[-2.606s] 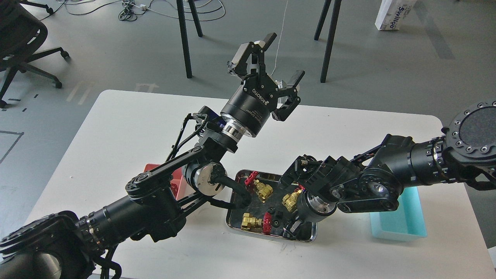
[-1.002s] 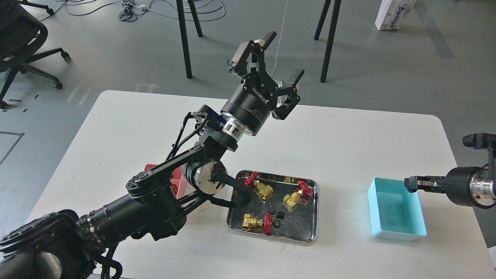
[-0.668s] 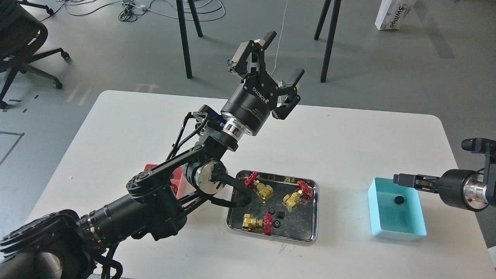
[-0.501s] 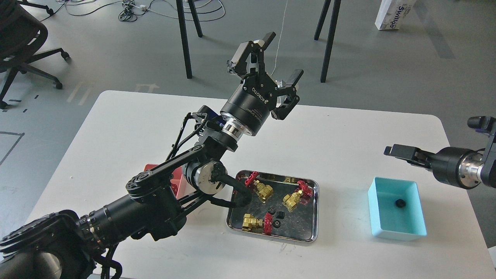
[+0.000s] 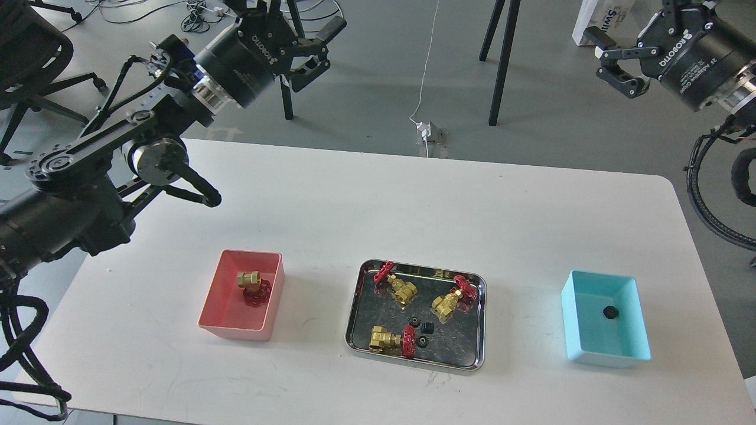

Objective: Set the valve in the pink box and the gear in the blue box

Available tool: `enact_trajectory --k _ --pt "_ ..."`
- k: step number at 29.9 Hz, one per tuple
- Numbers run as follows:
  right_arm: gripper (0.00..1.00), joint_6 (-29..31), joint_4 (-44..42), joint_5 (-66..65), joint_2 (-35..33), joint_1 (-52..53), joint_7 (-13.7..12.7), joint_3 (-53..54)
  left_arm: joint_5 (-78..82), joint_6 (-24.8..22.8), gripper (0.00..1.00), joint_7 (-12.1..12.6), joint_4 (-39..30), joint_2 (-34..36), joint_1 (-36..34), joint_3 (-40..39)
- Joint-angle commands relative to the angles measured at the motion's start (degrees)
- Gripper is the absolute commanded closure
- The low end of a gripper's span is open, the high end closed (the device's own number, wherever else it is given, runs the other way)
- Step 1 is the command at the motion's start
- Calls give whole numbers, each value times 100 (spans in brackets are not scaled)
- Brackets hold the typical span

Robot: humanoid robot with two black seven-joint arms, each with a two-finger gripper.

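The pink box (image 5: 220,313) sits on the table at front left with one brass valve (image 5: 253,286) with a red handwheel lying in it. The blue box (image 5: 572,321) sits at front right with one black gear (image 5: 609,311) in it. The steel tray (image 5: 458,348) between them holds three valves (image 5: 397,285), (image 5: 452,300), (image 5: 390,339) and three small gears (image 5: 414,321), (image 5: 429,327), (image 5: 422,341). My left gripper (image 5: 298,20) is open and empty, high at the upper left. My right gripper (image 5: 638,35) is open and empty, high at the upper right.
The white table (image 5: 413,206) has rounded corners. Beyond its far edge are black stand legs (image 5: 502,65), a floor socket with cable (image 5: 428,131), an office chair (image 5: 29,65) at far left and a white pack (image 5: 602,20).
The right gripper carried a gear from the tray to the blue box, let it go and rose to the upper right. The left arm swung up and left, uncovering the pink box.
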Motion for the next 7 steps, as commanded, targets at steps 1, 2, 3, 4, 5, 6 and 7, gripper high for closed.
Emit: enact_trajectory --k 1,2,3,4,5,6,7 --pt "1 118 -168 281 259 -206 44 117 -514 -9 1 0 348 -81 30 -21" --pt "1 118 -185 281 329 -242 44 178 -585 -9 1 0 339 -160 56 -30" --pt "1 118 -194 281 382 -277 44 239 -603 -9 1 0 339 -231 91 -21" --pt "1 118 -194 281 383 -312 44 310 -603 -9 1 0 339 -310 127 -30" --pt "1 118 -194 281 365 -347 44 415 -612 -9 1 0 339 -371 144 -30" --pt "1 118 -194 290 339 -382 44 512 -612 -9 1 0 339 -433 144 -30" --pt "1 118 -194 281 330 -435 44 608 -612 -9 1 0 339 -512 144 -30"
